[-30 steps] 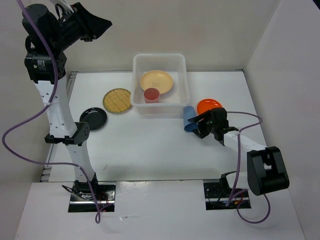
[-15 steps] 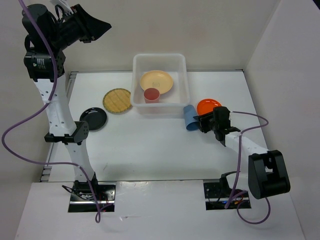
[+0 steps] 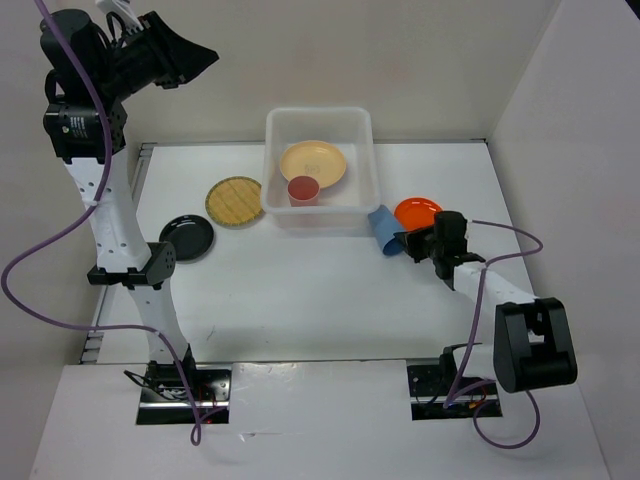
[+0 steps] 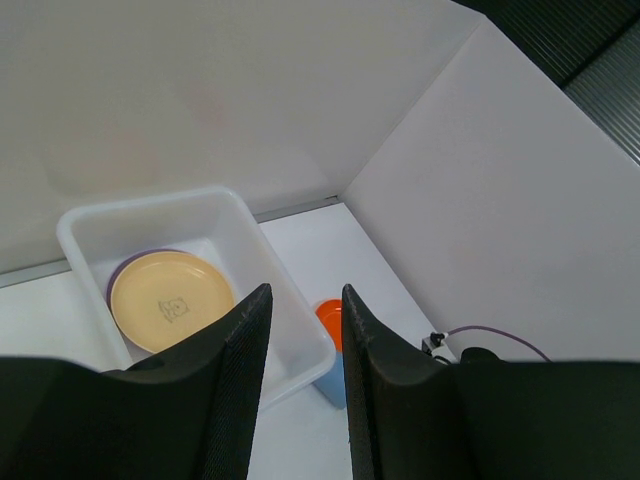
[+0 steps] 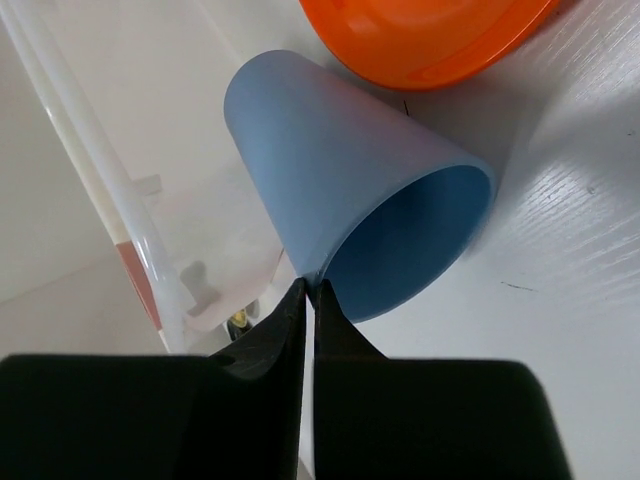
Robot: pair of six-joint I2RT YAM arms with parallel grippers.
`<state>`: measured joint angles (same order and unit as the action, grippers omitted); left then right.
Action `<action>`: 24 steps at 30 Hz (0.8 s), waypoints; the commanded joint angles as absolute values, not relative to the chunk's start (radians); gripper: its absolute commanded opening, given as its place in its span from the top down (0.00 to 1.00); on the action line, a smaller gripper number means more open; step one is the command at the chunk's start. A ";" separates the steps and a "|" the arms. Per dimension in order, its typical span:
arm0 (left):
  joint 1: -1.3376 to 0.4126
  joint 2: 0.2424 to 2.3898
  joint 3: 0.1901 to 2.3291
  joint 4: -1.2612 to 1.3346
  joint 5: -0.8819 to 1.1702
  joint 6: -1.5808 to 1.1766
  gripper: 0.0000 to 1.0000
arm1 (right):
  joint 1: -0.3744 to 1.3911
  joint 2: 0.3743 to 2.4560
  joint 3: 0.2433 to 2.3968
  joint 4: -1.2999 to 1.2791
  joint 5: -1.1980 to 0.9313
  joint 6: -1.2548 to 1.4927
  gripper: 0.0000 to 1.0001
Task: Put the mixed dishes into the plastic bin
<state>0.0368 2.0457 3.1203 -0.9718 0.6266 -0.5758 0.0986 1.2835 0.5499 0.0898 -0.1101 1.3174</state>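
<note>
The blue cup (image 3: 384, 230) (image 5: 330, 160) lies on its side between the plastic bin (image 3: 320, 113) and the orange plate (image 3: 418, 211) (image 5: 420, 30). My right gripper (image 3: 405, 243) (image 5: 308, 288) is shut on the blue cup's rim, one finger inside the mouth and one outside. Inside the bin a plain tan plate (image 3: 313, 161) (image 4: 165, 300) lies on a lavender plate (image 4: 115, 280), with a pink-red cup (image 3: 303, 189) in front of it. A woven tan plate (image 3: 235, 201) lies left of the bin. My left gripper (image 3: 205, 55) (image 4: 305, 300) hangs high at the far left, open and holding nothing.
A black plate (image 3: 187, 237) lies on the table at the left, near the left arm. White walls close the table at the back and the right. The bin wall (image 5: 90, 150) stands close to the left of the blue cup.
My right gripper has closed on the blue cup's rim. The cup has shifted right and turned toward the orange plate. The left arm has barely moved.
</note>
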 commanded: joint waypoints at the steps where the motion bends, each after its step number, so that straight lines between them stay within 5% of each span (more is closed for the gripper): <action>1: 0.041 2.011 3.137 -0.982 0.652 -0.558 0.59 | 0.091 1.249 0.568 0.072 -0.107 1.273 1.00; 16: 0.022 1.970 3.137 -1.046 0.673 -0.557 0.59 | 0.081 0.731 0.729 -0.495 -0.109 1.091 1.00; 24: 0.021 1.951 3.137 -1.037 0.664 -0.557 0.59 | 0.081 0.781 0.961 -0.546 -0.224 0.962 1.00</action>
